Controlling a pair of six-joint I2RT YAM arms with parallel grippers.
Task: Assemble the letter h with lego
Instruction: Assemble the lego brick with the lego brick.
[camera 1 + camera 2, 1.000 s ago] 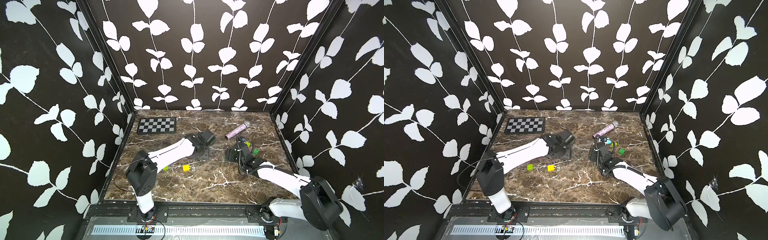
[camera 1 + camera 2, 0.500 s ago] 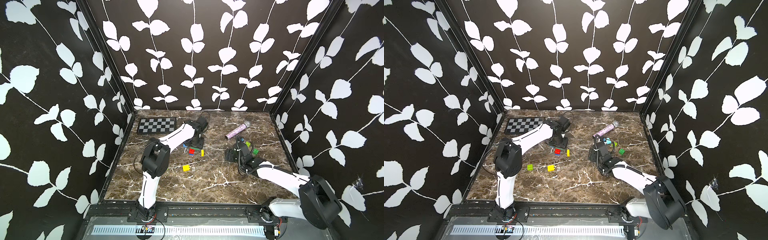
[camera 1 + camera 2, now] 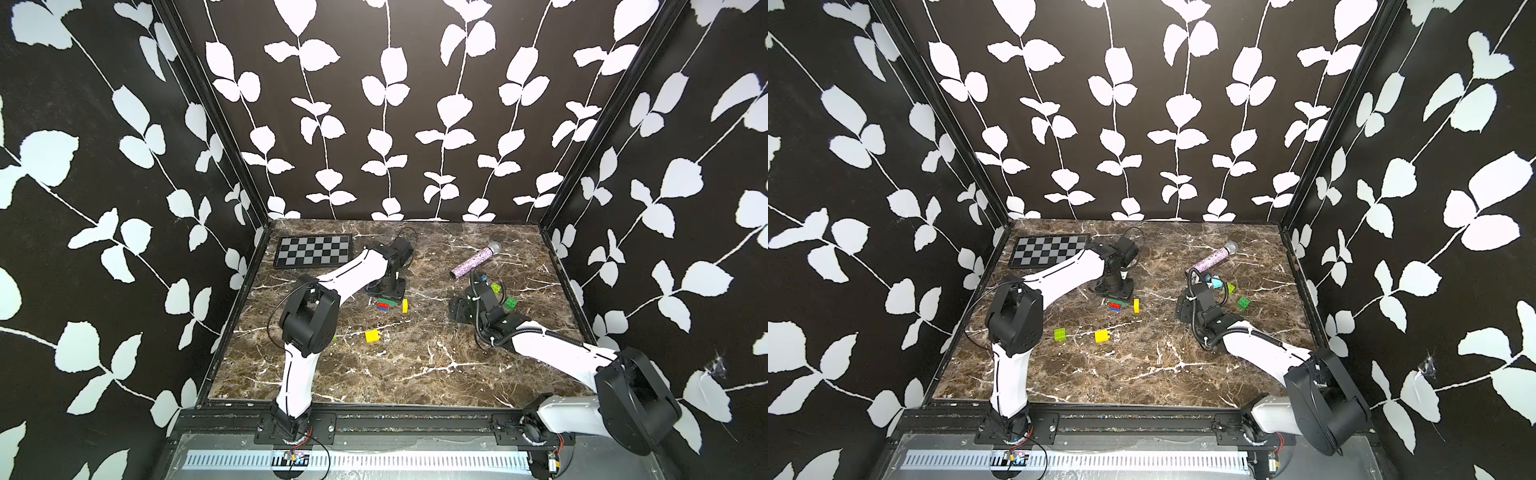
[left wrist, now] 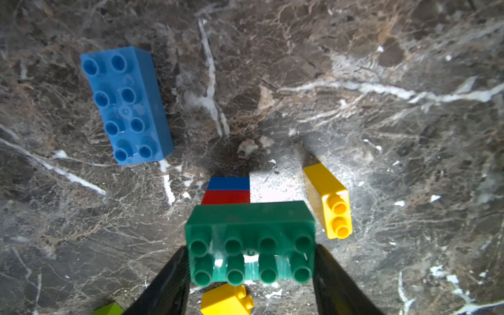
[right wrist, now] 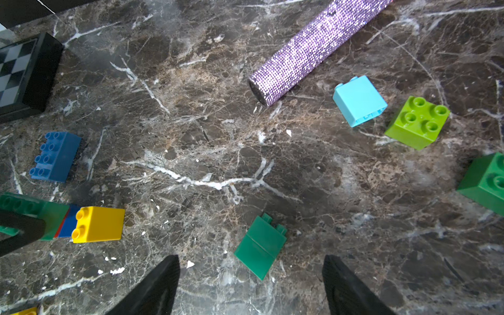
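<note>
The marble surface point(image 3: 415, 374) carries a chequered board point(image 3: 313, 250), well apart from the purple microphone point(image 3: 476, 260). The left tool point(image 4: 251, 253), also well apart from the microphone on the board's side, pinches the dark green brick point(image 4: 249, 218) by its ends. A red brick point(image 4: 225, 197) and a blue brick point(image 4: 228, 183) are joined just below it, and a yellow brick point(image 4: 327, 196) lies just beside. The right tool point(image 5: 250, 258) hangs near the microphone's handle end, fingers spread and holding nothing, with a small dark green piece point(image 5: 260, 246) by its fingertips. A light blue brick point(image 5: 359, 99) and a lime brick point(image 5: 417, 122) lie just beside that handle end.
</note>
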